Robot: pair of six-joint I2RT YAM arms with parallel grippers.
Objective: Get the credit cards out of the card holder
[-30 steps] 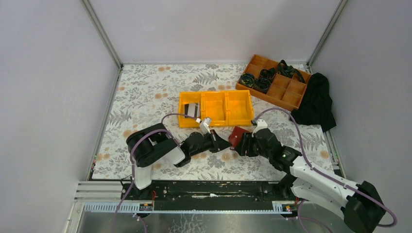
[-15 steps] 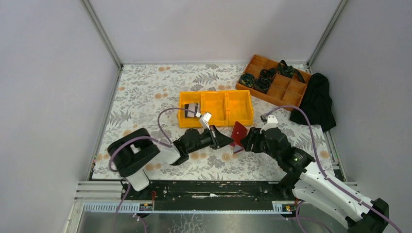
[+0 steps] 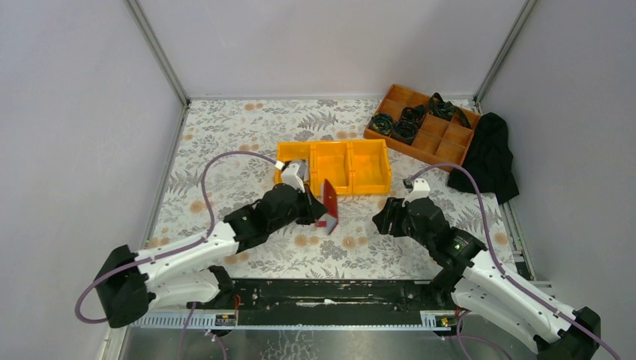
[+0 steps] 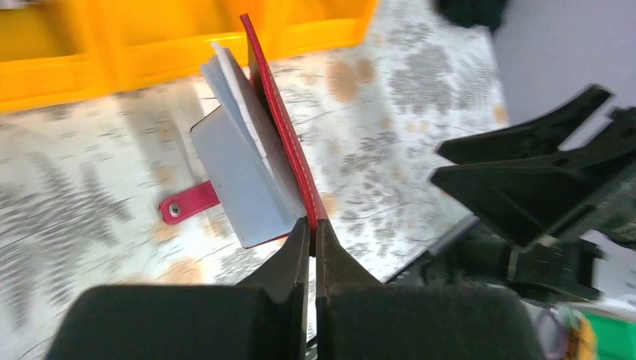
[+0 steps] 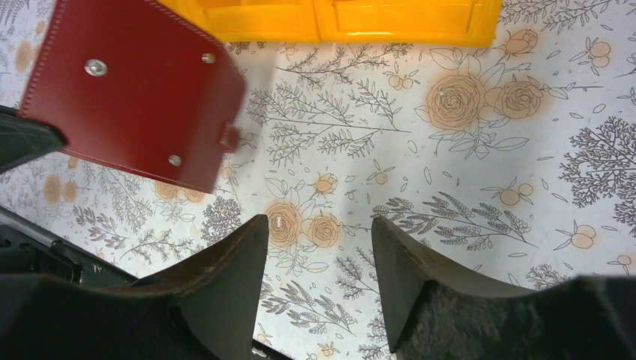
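- The right end effector is found at 5 o'clock on the floral worktop. Its jaws are spread wide and nothing is held; only the patterned surface is seen between its fingers.
- At 9 o'clock from it, well apart, the left end effector is pinched narrow on the lower edge of the card holder.
- The card holder is held on edge, roughly upright, near the middle of the worktop. Its red outer face with metal snaps is turned toward 3 o'clock and its blue-grey inside toward 9 o'clock. It is held clear of the worktop.
- The credit cards are seen as grey-white edges tucked in the holder's inner pocket, standing out at its top; their number cannot be told.
- A red strap with a snap is seen hanging from the holder toward 9 o'clock.
- A yellow bin with three compartments is set just beyond the holder, at 12 o'clock.
- An orange tray holding black coils is placed at 1 o'clock from the bin.
- A black cloth is bunched at 3 o'clock of that tray.
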